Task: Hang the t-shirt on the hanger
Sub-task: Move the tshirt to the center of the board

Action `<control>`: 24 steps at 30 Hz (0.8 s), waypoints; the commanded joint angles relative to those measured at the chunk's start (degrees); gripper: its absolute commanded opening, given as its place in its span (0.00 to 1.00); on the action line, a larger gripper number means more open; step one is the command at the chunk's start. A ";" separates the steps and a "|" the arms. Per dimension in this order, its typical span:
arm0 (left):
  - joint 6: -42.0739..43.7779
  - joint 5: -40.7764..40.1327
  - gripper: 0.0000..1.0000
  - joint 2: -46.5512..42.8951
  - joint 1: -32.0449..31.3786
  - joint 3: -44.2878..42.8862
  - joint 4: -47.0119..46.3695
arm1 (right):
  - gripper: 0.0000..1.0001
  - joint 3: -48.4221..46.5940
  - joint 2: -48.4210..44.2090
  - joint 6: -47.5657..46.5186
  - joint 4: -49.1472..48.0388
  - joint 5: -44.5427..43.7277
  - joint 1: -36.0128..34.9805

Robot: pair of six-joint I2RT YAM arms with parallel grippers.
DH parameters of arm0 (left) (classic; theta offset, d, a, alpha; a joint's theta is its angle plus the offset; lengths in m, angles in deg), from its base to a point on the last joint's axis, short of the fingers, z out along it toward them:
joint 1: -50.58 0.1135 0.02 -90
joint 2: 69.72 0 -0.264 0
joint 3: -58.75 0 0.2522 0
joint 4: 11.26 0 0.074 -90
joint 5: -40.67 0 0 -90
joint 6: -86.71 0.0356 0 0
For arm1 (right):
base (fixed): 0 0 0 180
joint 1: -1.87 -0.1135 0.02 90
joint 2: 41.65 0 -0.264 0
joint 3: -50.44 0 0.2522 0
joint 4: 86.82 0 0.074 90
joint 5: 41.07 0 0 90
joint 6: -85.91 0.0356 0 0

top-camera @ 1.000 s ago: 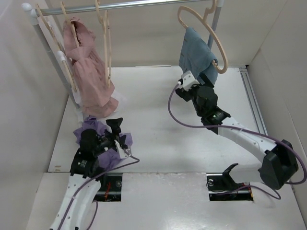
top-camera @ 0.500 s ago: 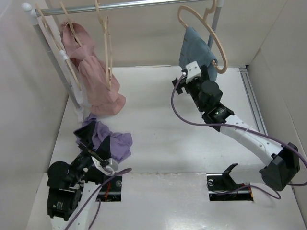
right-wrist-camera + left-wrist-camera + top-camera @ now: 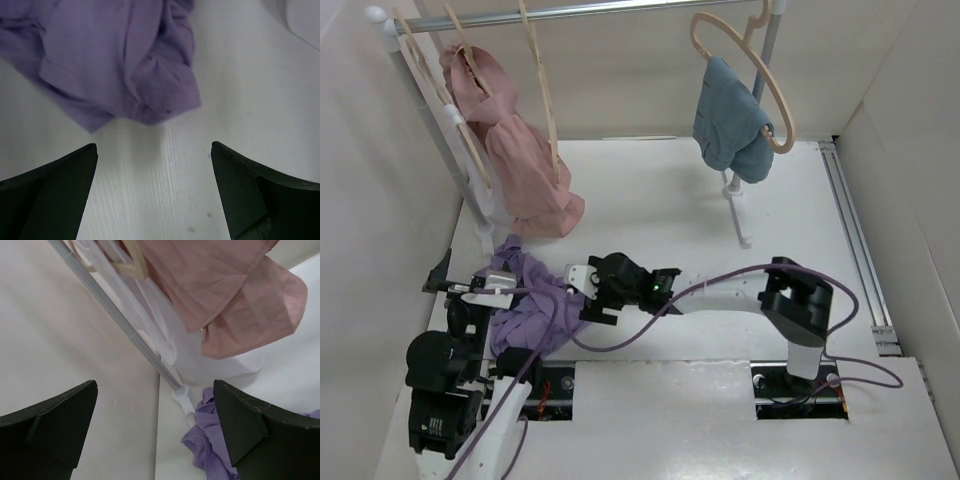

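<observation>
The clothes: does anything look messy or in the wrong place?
Yes. The purple t-shirt lies crumpled in a heap on the table, while the pink garment and the blue garment hang from the rail.

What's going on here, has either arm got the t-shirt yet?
Not yet: neither arm holds anything. The t-shirt lies crumpled on the table at the left. The right gripper, open, reaches across and hovers just short of the shirt's edge. The left gripper, also open, is raised beside the shirt, facing the rack. The bare hanger hangs on the rail, between the pink garment and the blue garment.
</observation>
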 commanded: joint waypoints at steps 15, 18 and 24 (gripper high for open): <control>-6.97 -4.25 1.00 1.10 0.37 -2.16 2.21 | 0.48 -21.66 20.46 4.54 -2.25 13.31 -0.90; -6.97 -4.78 1.00 2.15 0.37 -2.16 1.42 | 0.13 -22.53 21.77 3.65 -1.47 12.35 -0.90; -6.35 -1.98 1.00 3.82 0.37 -2.69 0.19 | 0.00 -18.51 16.88 8.29 1.63 5.22 4.69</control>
